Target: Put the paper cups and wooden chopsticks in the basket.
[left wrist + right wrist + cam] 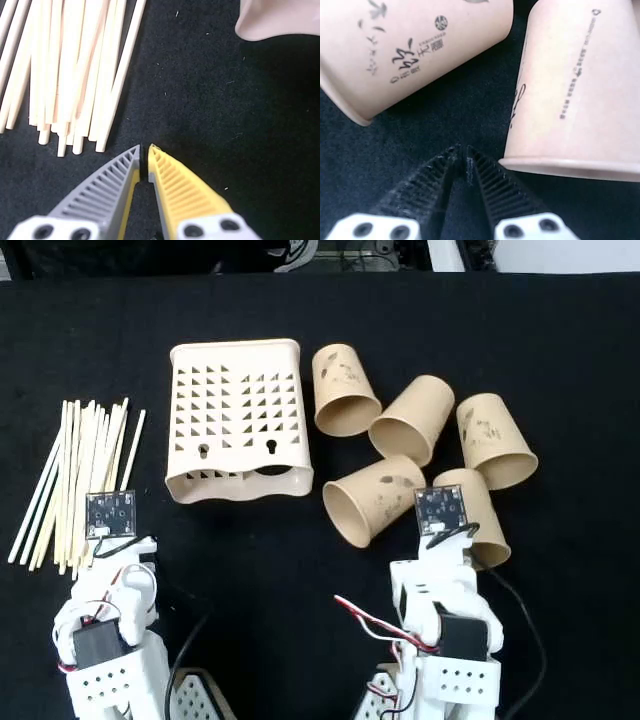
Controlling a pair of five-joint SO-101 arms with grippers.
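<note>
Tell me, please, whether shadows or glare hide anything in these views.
High view: even light, no glare; the basket and paper cups stand out against the black table. Left wrist view: chopsticks brightly lit, nothing hidden. Right wrist view: soft shadow between the cups, beyond the right tool.

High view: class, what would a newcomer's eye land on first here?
A pale basket lies mid-table. Five paper cups sprawl on their sides beside it, in front of the right arm; a fan of chopsticks lies on its other side, by the left arm.

Cream basket (237, 400) between chopsticks (80, 470) and cups (412, 420)
</note>
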